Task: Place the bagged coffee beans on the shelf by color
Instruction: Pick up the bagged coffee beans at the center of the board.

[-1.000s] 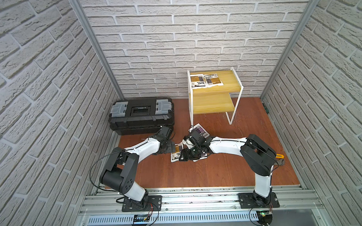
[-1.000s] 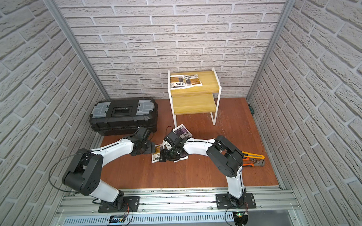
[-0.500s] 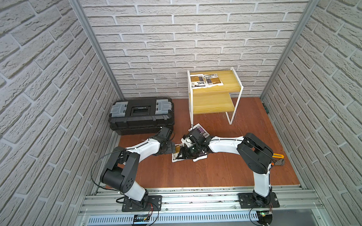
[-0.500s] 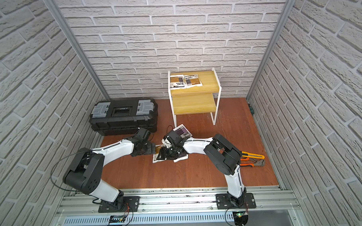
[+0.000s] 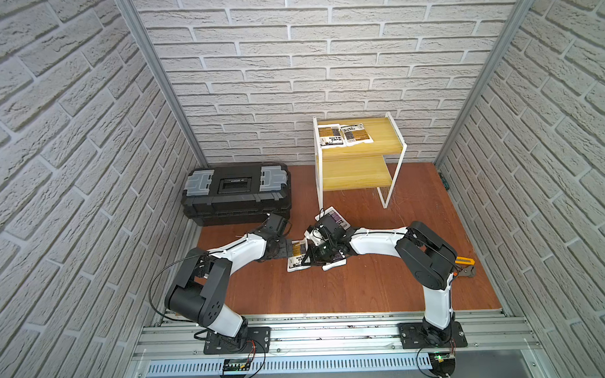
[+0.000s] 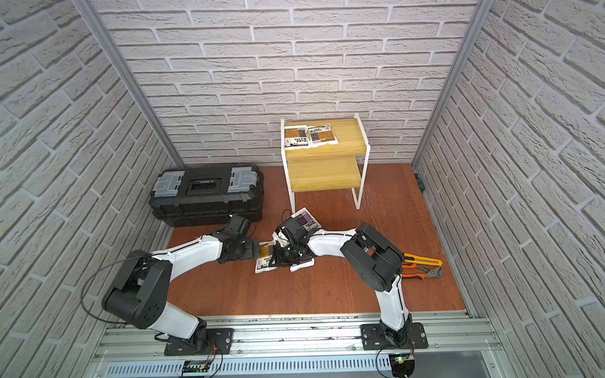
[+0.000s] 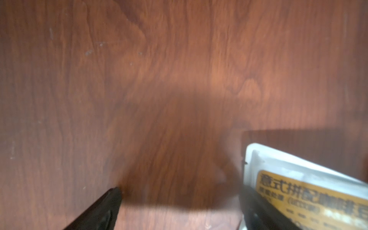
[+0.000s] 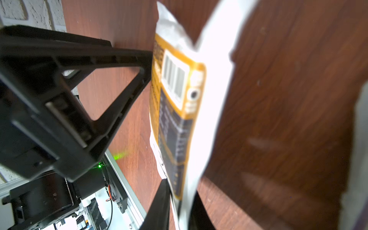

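Where the red-brown floor (image 5: pixel 366 284) ran up to the shelf (image 5: pixel 384 139), we logged the surroundings first. A black toolbox (image 5: pixel 237 194) stood against the back wall, left of the shelf and behind the left arm. An orange utility knife (image 6: pixel 422 260) and pliers (image 6: pixel 422 273) lay by the right arm's elbow, well apart from the work. Two shelved pouches (image 5: pixel 356 134), orange labels, lay side by side and touching at the left end of the top board. Between the grippers and the shelf's foot a purple-label pouch (image 5: pixel 336 216) lay flat on the floor, partly covered by the right wrist in both top views. A second floor pouch (image 5: pixel 335 264) stuck out from beneath that wrist; what showed of its label looked purple, but we could not be sure. The orange-label pouch (image 5: pixel 296 253) sat between the two arms at mid-floor. The right gripper (image 8: pixel 180 192) was clamped on one edge of it, the bag rising from between the two fingers in the right wrist view. The left gripper (image 7: pixel 181 191) stood with jaws wide apart, bare floor between them. One finger (image 8: pixel 119 56) touched the bag's printed face, and in the left wrist view the pouch's corner lay over one finger rather than in the gap.
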